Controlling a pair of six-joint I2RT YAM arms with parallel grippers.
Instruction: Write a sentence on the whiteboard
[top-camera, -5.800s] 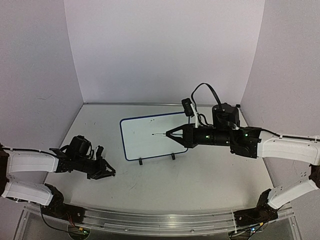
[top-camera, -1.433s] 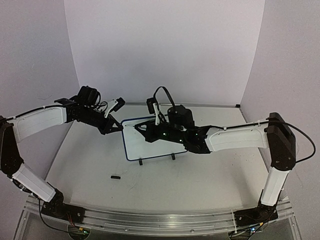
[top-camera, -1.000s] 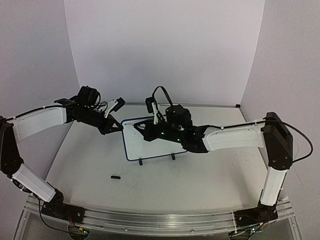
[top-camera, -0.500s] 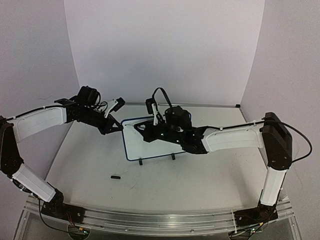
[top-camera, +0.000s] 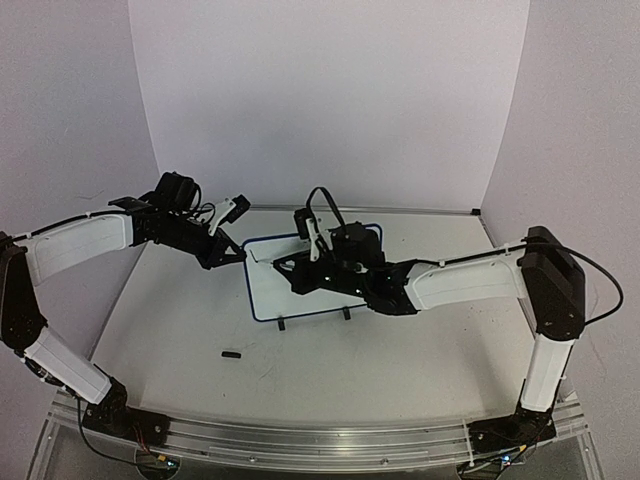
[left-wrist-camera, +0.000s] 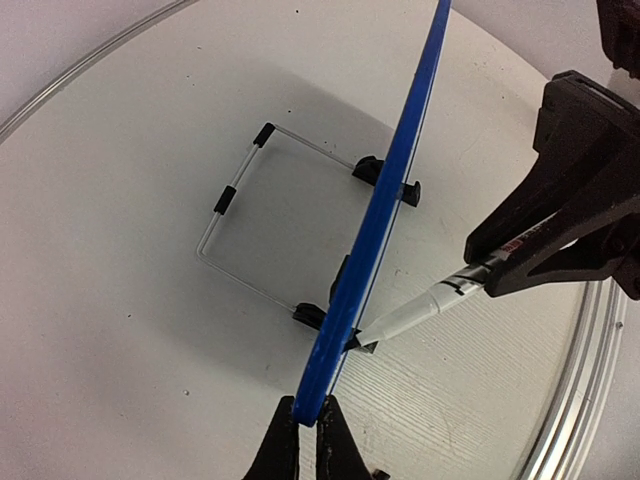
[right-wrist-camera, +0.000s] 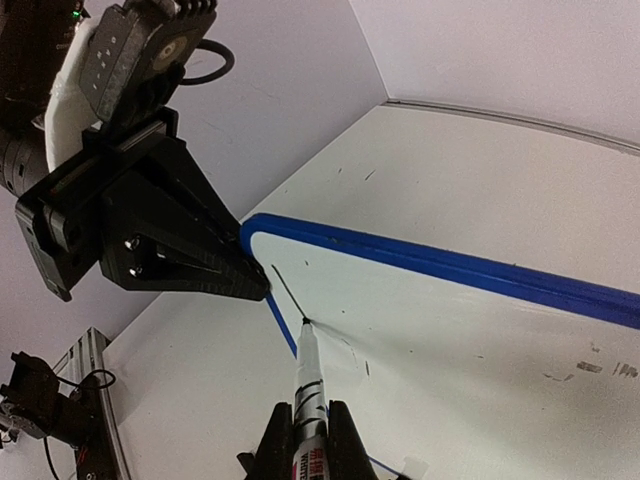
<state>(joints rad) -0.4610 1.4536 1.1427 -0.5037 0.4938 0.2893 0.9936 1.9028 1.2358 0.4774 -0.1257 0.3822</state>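
Note:
The whiteboard (top-camera: 310, 285) stands on its two black feet, blue-framed. My left gripper (top-camera: 240, 256) is shut on its upper-left corner; in the left wrist view the fingers (left-wrist-camera: 283, 440) pinch the blue frame (left-wrist-camera: 385, 220). My right gripper (top-camera: 285, 266) is shut on a black-and-white marker (right-wrist-camera: 310, 385), whose tip touches the board (right-wrist-camera: 470, 330) near that corner. Of the sentence, one short slanted black stroke (right-wrist-camera: 287, 292) shows, running up from the tip. The left wrist view also has the marker (left-wrist-camera: 425, 305) meeting the board's face.
A small black piece (top-camera: 231, 353) lies on the table in front of the board. A thin wire stand (left-wrist-camera: 250, 215) props the board from behind. The table's rear rim and the white walls lie close behind the board.
The right gripper has slid the marker a little down and toward the near side across the board. The left arm has held still on the corner.

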